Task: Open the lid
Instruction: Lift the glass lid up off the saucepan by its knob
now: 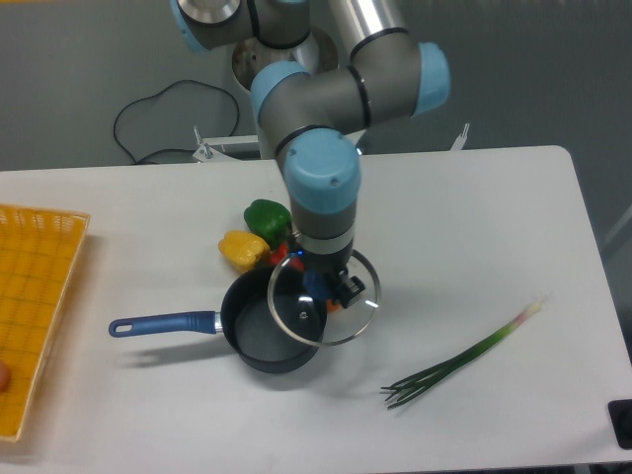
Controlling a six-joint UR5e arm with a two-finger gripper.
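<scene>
A white table seen from above and in front. Nearest the viewer, a green spring onion lies slanted at the right. Left of it stands a dark saucepan with a long blue handle pointing left. The lid, a clear glass disc with a silver rim, is off-centre: it overlaps only the pan's right side and juts out over the table, apparently lifted and tilted. The gripper reaches straight down onto the lid's blue knob and seems clenched on it (the fingers are largely hidden by the wrist, so this is a judgement).

Risks from here: a knob is a small hold, and if the grasp is shallow the heavy glass could swing or slip, striking the pan rim or dropping onto the table. Sweeping it backward could knock the yellow pepper and green pepper just behind the pan. A yellow basket sits at the far left edge.
</scene>
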